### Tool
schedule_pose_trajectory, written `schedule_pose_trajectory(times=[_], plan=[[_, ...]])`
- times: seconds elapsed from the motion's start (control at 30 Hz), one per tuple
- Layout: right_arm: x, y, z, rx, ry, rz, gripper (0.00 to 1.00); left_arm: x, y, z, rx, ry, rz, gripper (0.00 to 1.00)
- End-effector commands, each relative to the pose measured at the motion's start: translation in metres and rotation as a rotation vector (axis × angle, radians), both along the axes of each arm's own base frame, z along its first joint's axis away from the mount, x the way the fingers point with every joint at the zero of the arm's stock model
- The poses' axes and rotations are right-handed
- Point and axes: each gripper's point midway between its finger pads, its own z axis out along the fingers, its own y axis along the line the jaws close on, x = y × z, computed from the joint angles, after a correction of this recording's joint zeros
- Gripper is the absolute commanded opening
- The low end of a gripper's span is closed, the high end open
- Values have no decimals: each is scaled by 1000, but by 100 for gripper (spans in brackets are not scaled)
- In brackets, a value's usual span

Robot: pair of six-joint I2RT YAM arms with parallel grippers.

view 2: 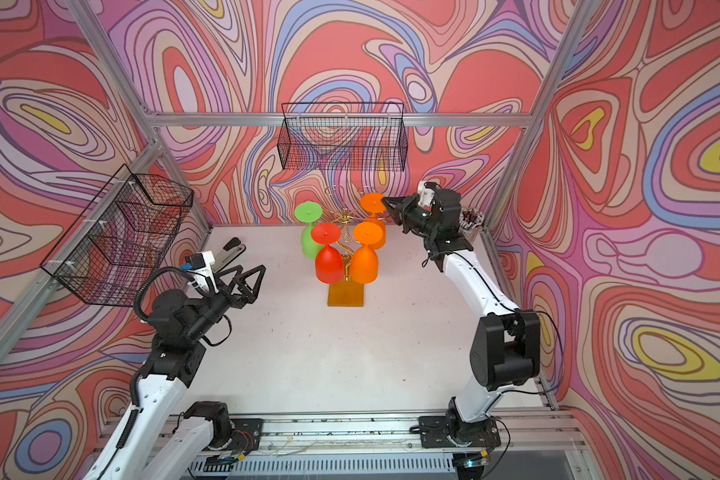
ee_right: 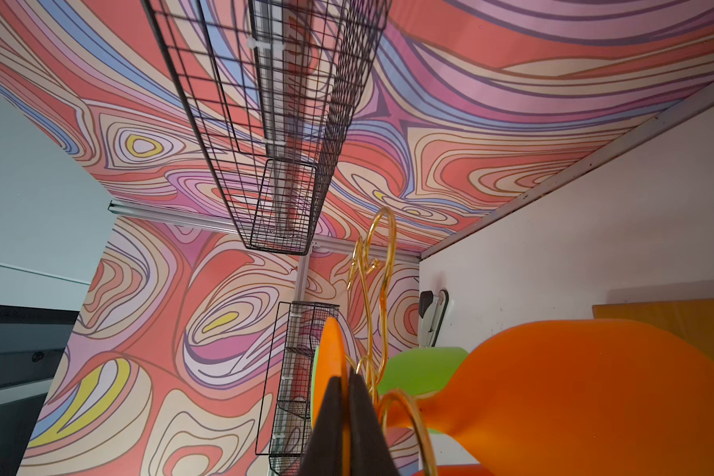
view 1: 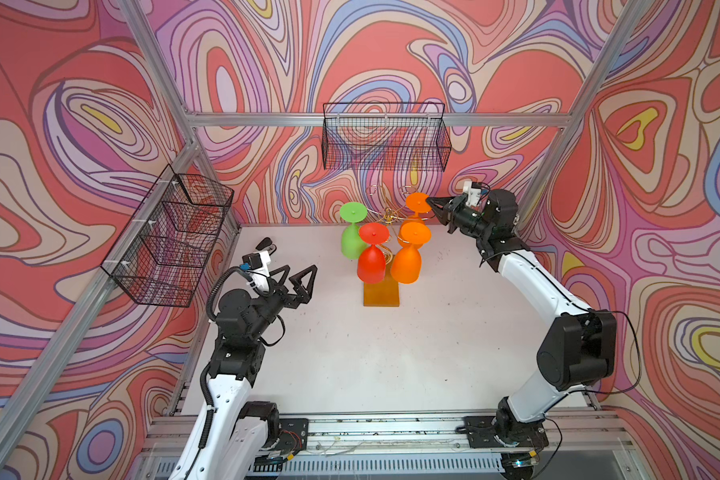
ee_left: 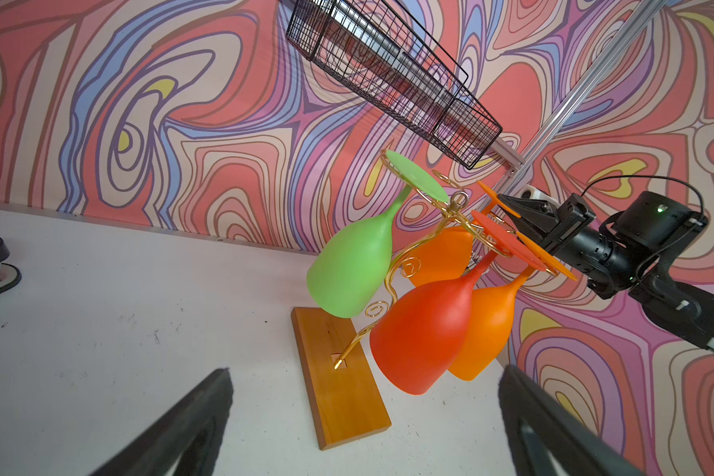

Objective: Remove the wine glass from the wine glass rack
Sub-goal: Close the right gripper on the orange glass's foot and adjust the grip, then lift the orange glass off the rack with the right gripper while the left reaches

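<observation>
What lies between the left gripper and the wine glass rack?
Both top views show only bare table between the left gripper and the base of the wine glass rack.

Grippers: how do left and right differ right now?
The left gripper is open; the right gripper is shut. Left hovers high beside the rack, clear of every glass; right sits high at the foot of the rear orange glass. Both point toward the rack.

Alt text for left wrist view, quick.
A wine glass rack on a wooden base hangs a green glass, a red glass and two orange ones upside down. The right gripper, fingers shut, sits at the rear orange glass's foot; the open left gripper frames the foreground.
</observation>
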Motion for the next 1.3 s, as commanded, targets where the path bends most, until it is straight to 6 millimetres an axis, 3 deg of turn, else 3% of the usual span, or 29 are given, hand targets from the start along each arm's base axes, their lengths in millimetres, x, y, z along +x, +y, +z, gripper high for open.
schedule_pose_trajectory(times=[0.0,0.33,0.77,1.03,1.27], plan=[[3,-4,19,-13,-74,-34,0,-2,-2,8,10,-20,-11,100],[9,-27,23,-14,-91,-96,0,-5,-3,10,14,-26,-18,100],[-3,-61,40,-19,-138,-170,0,-6,-3,10,13,-30,-19,100],[-47,-107,71,-129,-214,-300,0,-14,-4,22,17,-75,-28,100],[-110,-106,120,-233,-358,-315,0,-35,-21,58,-6,-188,-149,100]])
